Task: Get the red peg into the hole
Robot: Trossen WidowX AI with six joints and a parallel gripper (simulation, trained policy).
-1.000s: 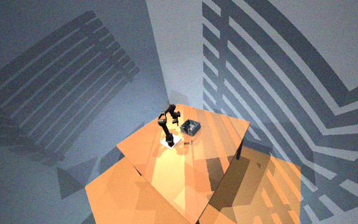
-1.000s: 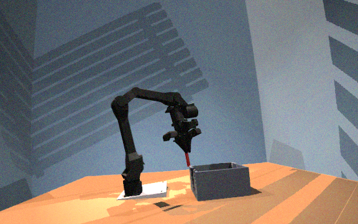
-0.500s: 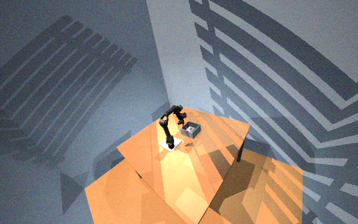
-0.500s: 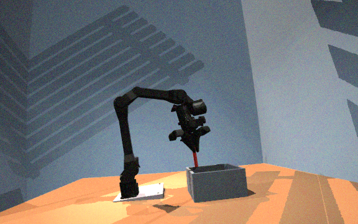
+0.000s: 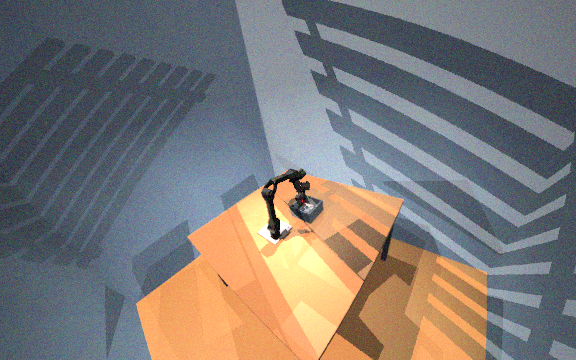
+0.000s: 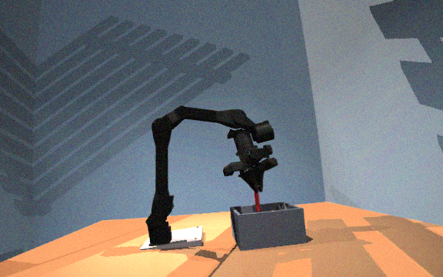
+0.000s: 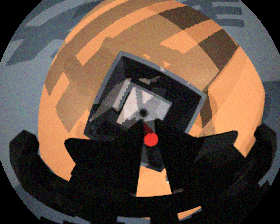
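Matte black six-joint robot arm, slim straight links, chunky rounded joints, cylindrical wrist housing, tapering dark gripper fingers
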